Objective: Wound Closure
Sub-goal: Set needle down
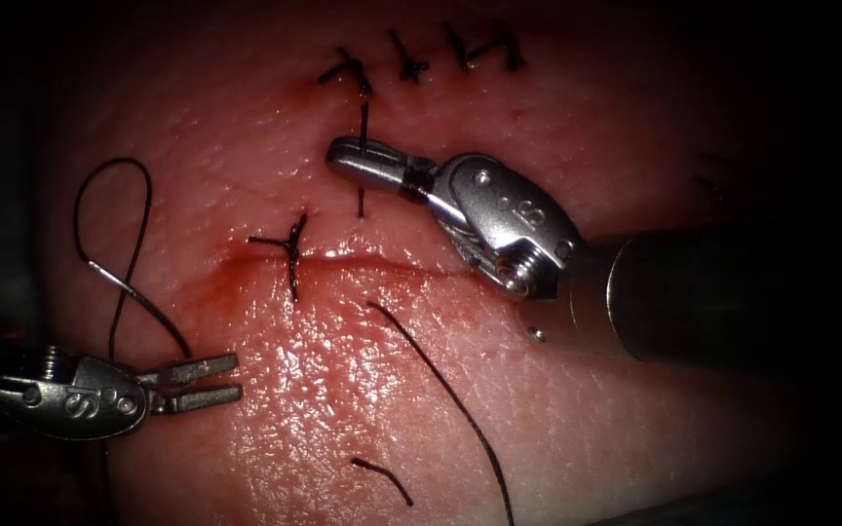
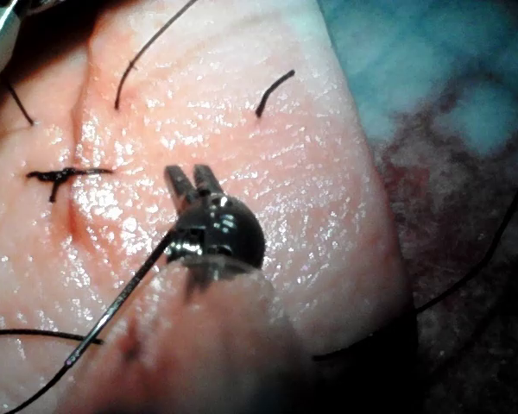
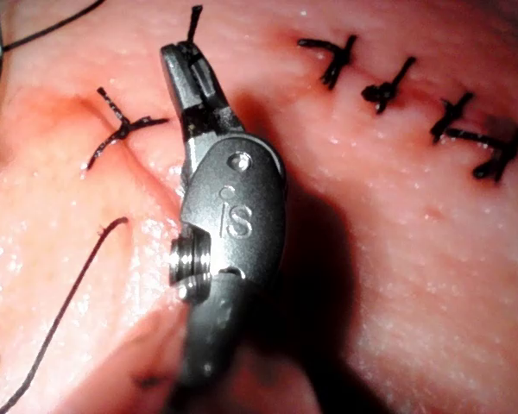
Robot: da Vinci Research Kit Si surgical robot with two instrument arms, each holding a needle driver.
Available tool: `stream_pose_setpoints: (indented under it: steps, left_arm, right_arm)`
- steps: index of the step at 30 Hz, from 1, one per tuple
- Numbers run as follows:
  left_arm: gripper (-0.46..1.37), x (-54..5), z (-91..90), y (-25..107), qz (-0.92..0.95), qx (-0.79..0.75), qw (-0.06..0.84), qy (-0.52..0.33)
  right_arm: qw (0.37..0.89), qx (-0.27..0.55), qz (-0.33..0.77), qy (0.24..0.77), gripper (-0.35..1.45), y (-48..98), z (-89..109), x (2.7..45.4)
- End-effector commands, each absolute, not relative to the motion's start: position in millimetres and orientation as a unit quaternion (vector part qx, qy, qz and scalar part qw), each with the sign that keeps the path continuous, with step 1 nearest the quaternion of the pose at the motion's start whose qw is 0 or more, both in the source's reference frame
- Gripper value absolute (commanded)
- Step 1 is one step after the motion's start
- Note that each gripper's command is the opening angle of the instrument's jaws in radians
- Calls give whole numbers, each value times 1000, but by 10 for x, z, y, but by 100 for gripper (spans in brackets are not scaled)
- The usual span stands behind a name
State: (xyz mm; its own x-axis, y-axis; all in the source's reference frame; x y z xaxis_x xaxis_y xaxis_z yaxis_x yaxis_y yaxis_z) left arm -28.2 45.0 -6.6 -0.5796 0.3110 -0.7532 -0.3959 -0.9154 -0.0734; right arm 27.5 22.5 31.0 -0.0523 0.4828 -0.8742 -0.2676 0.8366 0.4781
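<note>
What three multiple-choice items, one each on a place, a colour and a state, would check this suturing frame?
1. Where is the left end effector?
A. Over the row of stitches
B. Left of the cut
C. Right of the cut

2. What colour is the thread?
A. White
B. Blue
C. Black

3. How do the left end effector's jaws stand?
A. Open, holding nothing
B. Shut on the tissue
C. Shut on the thread

Answers:
1 B: the left end effector sits left of the cut.
2 C: the thread is black.
3 A: its two jaws stand apart with nothing between them. The right end effector is the one shut on the thread. I cannot pick out the needle for sure.
</note>
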Motion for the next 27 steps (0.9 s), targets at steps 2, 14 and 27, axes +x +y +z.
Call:
stream_pose_setpoints:
  steps: [2,14,27]
  left_arm:
    - [-35,-282,-66,451,888,-414,197,46]
    - [-35,-276,-73,465,890,-409,193,61]
    - [-35,-268,-79,477,895,-399,187,67]
  right_arm:
    - [675,79,328,656,56,229,308,275]
    - [662,54,413,624,116,263,287,250]
    - [688,33,429,584,114,254,295,203]
